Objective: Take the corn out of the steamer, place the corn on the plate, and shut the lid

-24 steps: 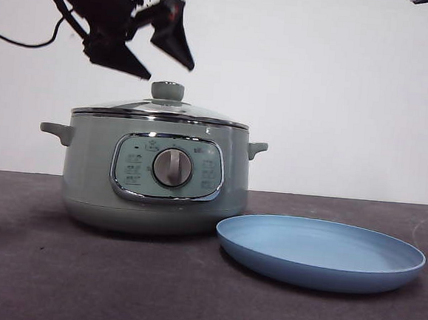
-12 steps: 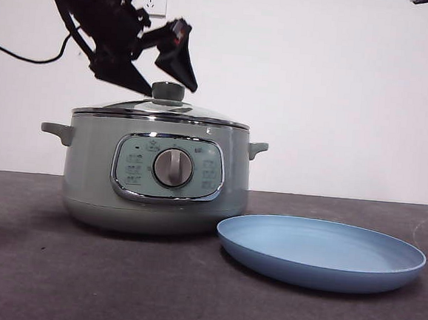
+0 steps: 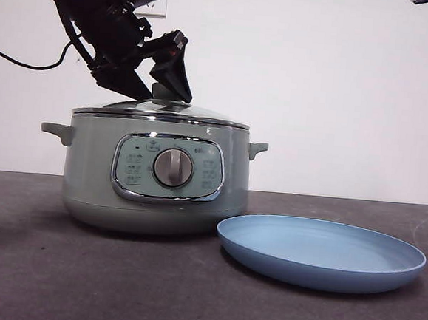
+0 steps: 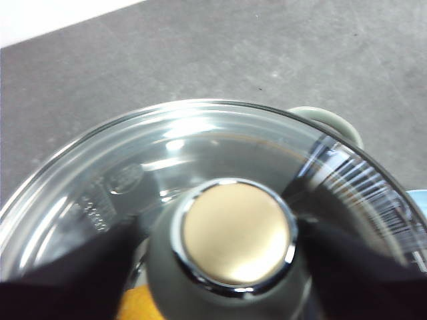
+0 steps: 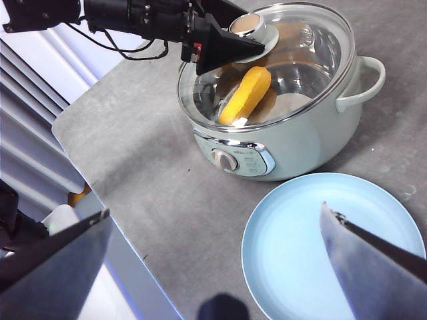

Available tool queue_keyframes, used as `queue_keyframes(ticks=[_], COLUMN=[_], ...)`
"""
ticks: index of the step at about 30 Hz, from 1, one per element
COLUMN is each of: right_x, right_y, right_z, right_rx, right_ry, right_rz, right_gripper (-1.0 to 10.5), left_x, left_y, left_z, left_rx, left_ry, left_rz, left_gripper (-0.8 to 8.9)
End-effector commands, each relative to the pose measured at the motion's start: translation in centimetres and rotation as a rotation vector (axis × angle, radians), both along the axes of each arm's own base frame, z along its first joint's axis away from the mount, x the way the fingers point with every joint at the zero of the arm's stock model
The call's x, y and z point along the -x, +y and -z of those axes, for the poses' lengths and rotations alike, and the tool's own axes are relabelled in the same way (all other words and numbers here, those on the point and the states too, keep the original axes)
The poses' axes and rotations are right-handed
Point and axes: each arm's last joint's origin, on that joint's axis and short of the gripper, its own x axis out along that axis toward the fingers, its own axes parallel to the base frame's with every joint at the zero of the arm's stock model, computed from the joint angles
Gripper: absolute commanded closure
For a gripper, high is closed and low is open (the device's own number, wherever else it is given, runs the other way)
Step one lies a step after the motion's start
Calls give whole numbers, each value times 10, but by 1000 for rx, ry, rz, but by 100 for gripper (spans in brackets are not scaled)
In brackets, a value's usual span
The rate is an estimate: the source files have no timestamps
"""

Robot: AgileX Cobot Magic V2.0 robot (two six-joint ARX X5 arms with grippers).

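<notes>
The sage-green steamer (image 3: 86,183) stands left of centre with its glass lid (image 3: 199,115) on. My left gripper (image 3: 167,97) has come down from the upper left, and its jaws stand open on either side of the lid's knob (image 4: 237,233). Through the glass, the yellow corn (image 5: 245,95) lies inside the steamer (image 5: 300,147). The light-blue plate (image 3: 318,250) lies bare to the right of the pot. My right gripper (image 5: 213,247) hangs open high above the plate (image 5: 320,247), holding nothing.
The dark table's edge (image 5: 113,220) runs close to the steamer's left side in the right wrist view. The left arm's black cable (image 3: 22,60) hangs at the upper left. Small side handles (image 3: 258,149) stick out from the pot.
The left gripper has dropped from above the lid until its open jaws flank the knob. Steamer, lid and plate have stayed put.
</notes>
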Motion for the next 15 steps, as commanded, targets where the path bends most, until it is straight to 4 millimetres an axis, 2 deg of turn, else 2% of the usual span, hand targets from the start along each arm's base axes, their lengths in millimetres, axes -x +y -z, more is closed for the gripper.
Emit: queue_keyframes(ticks=[1, 5, 11, 15], right_x=[0, 0, 0, 0], right_y=[0, 0, 0, 0], right_z=[-1, -1, -1, -1], right_rx=[-1, -1, -1, -1], right_ry=[-8, -8, -8, -8], right_rz=[-3, -3, -3, -3], right_gripper=[344, 344, 344, 344], left_x=[0, 0, 0, 3], left_y=[-2, -3, -3, -1], left_z=[2, 1, 1, -7], left_rx=[-9, -8, -6, 2], left_ry=[3, 3, 1, -19], left_rz=[10, 11, 11, 10], left_gripper=[669, 824, 822, 822])
